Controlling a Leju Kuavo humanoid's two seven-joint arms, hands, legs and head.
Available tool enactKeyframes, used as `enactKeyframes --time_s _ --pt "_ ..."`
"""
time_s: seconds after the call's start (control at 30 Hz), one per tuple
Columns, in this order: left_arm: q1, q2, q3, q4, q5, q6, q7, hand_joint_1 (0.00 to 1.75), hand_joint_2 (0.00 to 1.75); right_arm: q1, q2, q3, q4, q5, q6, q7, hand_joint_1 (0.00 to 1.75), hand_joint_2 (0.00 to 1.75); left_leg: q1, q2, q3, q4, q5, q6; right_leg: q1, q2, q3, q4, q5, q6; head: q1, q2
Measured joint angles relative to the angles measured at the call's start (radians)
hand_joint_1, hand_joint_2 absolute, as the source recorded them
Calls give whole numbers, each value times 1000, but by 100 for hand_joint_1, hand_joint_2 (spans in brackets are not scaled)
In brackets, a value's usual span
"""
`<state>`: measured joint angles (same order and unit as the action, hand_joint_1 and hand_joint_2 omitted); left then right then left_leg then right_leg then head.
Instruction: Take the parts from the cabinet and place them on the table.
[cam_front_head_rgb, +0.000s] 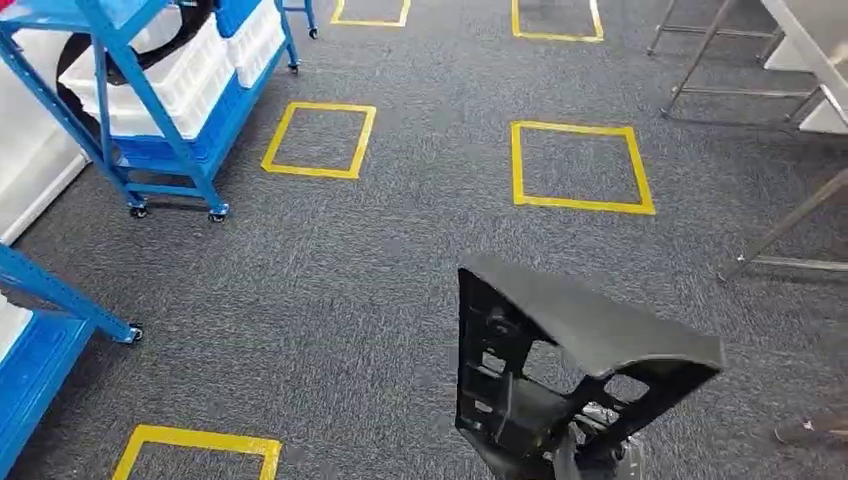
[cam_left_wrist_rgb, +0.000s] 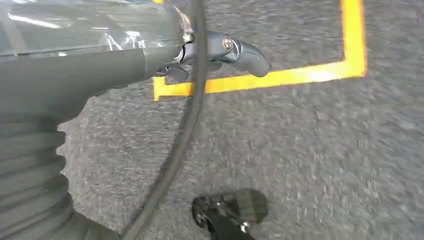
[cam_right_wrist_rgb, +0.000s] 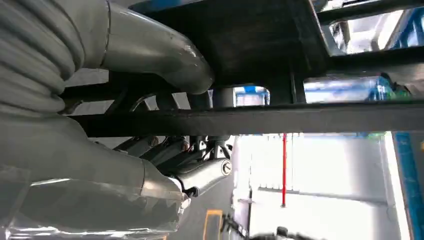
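A black plastic part (cam_front_head_rgb: 560, 350), an angular frame with a flat curved top, rises at the bottom of the head view. My right hand (cam_front_head_rgb: 592, 452) grips it from below. In the right wrist view the grey thumb (cam_right_wrist_rgb: 150, 45) lies over a bar of the part (cam_right_wrist_rgb: 260, 120), and the darker fingers (cam_right_wrist_rgb: 200, 172) curl under it. My left hand (cam_left_wrist_rgb: 220, 52) hangs over the grey carpet, fingers apart and holding nothing. The blue cabinet (cam_front_head_rgb: 150, 110) with white bins stands at the far left. Metal legs and a pale top of the table (cam_front_head_rgb: 810, 50) show at the far right.
Yellow tape squares (cam_front_head_rgb: 580, 165) mark the grey carpet ahead, with one more (cam_front_head_rgb: 195, 445) near my left. A second blue rack (cam_front_head_rgb: 45, 320) on castors juts in from the left edge. Another metal leg (cam_front_head_rgb: 785, 235) slants across the right side.
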<state>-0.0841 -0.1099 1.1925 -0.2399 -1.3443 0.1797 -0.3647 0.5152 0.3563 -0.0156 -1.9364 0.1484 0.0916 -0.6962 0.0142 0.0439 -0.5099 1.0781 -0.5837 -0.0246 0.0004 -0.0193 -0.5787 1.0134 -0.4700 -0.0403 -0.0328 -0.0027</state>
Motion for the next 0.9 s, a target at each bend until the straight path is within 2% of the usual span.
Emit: enactKeyframes --time_s 0.03,0.07,0.1,0.13,0.17,0.2,0.23,0.27,0.3,0.4,0.43,0.47,0.5,0.53,0.57,0.6,0.63,0.67,0.7,0.73,0.77,0.8,0.83,0.9 --pt "4 0 0 0 -1 1 4 0 175 -6 1 0 2 7 -5 0 175 175 1 -21 -38 81 -40 0 0 14 0 0 0 -4 0 0" --pt "8 0 0 0 -3 2 5 0 175 -8 1 0 3 18 -12 0 175 175 1 -31 -79 163 -72 -2 1 31 0 1 0 -6 0 0" --pt "11 1 0 0 -3 3 6 0 175 -8 1 -1 6 27 -21 0 175 175 1 -36 -115 226 -86 -3 3 48 0 3 -1 -7 0 0" --pt "12 1 0 0 -5 4 5 0 175 -8 1 -1 9 35 -32 0 175 175 1 -36 -128 236 -70 -3 3 64 1 5 -1 -7 0 0" --pt "11 1 0 0 -7 5 5 0 175 -9 0 -1 12 44 -42 0 175 175 1 -38 -121 202 -35 -2 3 79 1 8 -2 -7 0 0" --pt "10 1 0 0 -9 5 3 0 175 -11 0 -1 14 53 -51 0 175 175 2 -42 -98 136 14 -1 2 95 2 11 -5 -4 0 0" --pt "9 1 0 0 -10 5 2 0 175 -12 0 0 15 58 -61 0 175 175 5 -64 -61 43 69 0 0 110 4 17 -8 -1 0 0" --pt "10 2 0 0 -10 5 1 0 175 -14 0 1 16 61 -64 0 175 175 10 -125 -39 -23 90 1 -2 123 0 23 -11 4 0 0" --pt "10 2 0 0 -11 4 0 0 175 -19 0 2 18 62 -65 0 175 175 11 -161 -32 -45 78 3 4 136 -9 33 -14 10 0 0" --pt "7 3 0 0 -12 4 -4 0 175 -19 -1 3 19 64 -73 0 175 175 1 -127 -30 -44 79 18 -6 174 -20 26 -3 31 0 0" --pt "5 2 0 0 -12 4 -4 0 175 -19 -1 2 19 64 -76 0 175 175 10 -112 -28 -56 86 29 -6 187 -23 26 0 38 0 0" --pt "2 1 0 0 -14 3 -3 0 175 -17 -2 2 20 62 -76 0 175 175 11 -93 -23 -64 92 35 -5 149 -28 43 -12 38 0 0" --pt "2 2 0 0 -14 3 -3 0 175 -19 -2 2 19 56 -76 0 175 175 10 -82 -20 -71 94 42 1 88 -47 83 -43 42 1 0" --pt "7 3 0 0 -14 3 -3 0 175 -22 -3 2 20 51 -76 0 175 175 6 -64 -19 -73 94 45 0 54 -84 155 -84 47 1 0" --pt "9 3 0 0 -14 3 -1 0 175 -23 -3 2 20 46 -76 0 175 175 4 -47 -19 -73 93 46 -3 37 -122 230 -118 51 0 0" --pt "12 4 0 0 -14 3 2 0 175 -23 -3 2 21 41 -76 0 175 175 2 -28 -19 -72 90 47 -6 30 -156 295 -141 54 1 0" --pt "13 6 0 0 -14 5 2 0 175 -21 -4 1 22 40 -75 0 175 175 2 -11 -18 -72 88 46 -9 27 -170 321 -141 56 1 0" --pt "11 6 0 0 -13 5 2 0 175 -20 -5 -1 24 40 -75 0 175 175 2 3 -17 -72 86 45 -12 23 -160 298 -116 59 0 0" --pt "10 6 0 0 -13 5 2 0 175 -20 -5 -1 25 40 -75 0 175 175 2 16 -13 -72 83 43 -14 18 -128 238 -78 59 1 0" --pt "8 6 0 0 -13 5 2 0 175 -20 -6 -1 26 40 -74 0 175 175 2 28 -7 -72 79 40 -14 4 -76 147 -34 56 1 0" --pt "8 6 0 0 -13 5 2 0 175 -21 -6 -1 26 40 -74 0 175 175 2 39 0 -72 75 35 -10 -39 -23 58 0 50 1 0" --pt "9 6 0 0 -13 5 2 0 175 -23 -6 -1 26 40 -74 0 175 175 -3 48 4 -70 69 28 3 -94 -5 18 -16 42 1 0" --pt "8 6 0 0 -13 5 2 0 175 -23 -6 0 26 40 -74 0 175 175 -5 59 6 -70 64 23 7 -74 -7 17 -12 34 0 0" --pt "6 6 0 0 -13 5 2 0 175 -21 -6 -1 26 38 -74 0 175 175 -4 83 17 -75 61 16 13 -49 -11 18 -14 28 0 0"
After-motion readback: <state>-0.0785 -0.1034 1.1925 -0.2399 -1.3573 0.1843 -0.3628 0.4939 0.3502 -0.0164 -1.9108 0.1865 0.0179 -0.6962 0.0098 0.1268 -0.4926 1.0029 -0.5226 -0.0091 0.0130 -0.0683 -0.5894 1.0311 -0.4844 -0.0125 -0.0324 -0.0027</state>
